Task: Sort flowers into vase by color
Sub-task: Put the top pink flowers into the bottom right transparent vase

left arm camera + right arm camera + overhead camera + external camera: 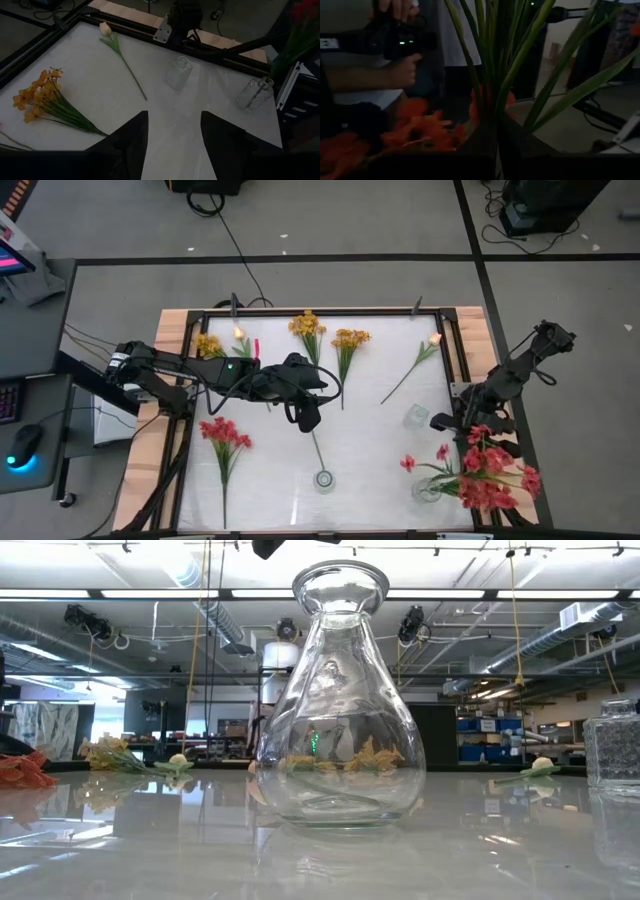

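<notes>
1. Left gripper [307, 417] reaches over the middle of the white table [370, 450]. Jaws stand apart with nothing between them; the left wrist view shows bare tabletop in the gap between its dark fingers [134, 140].
2. Just beyond its tip lies a slim stem running down to a round clear vase [324, 478] at the front centre. The low view shows this vase [340, 700] close up, upright.
3. Right gripper [480, 423] sits at the table's right edge, clamped shut on a bunch of red-pink flowers [492, 470]. The right wrist view shows green stems [492, 60] rising from between its closed fingers.
4. The red-pink bunch hangs over a clear vase [428, 488] at the front right corner; I cannot tell whether the stems are inside it.
5. A small square glass vase [416, 416] stands just left of the right gripper.
6. Lying on the table: three yellow-orange clusters along the far edge [308, 326], [350, 340], [208, 345]; one peach-bud stem [415, 365] at the far right; one red-pink cluster [224, 435] at the front left.
7. A person's hand [402, 70] shows in the right wrist view, behind the stems.
</notes>
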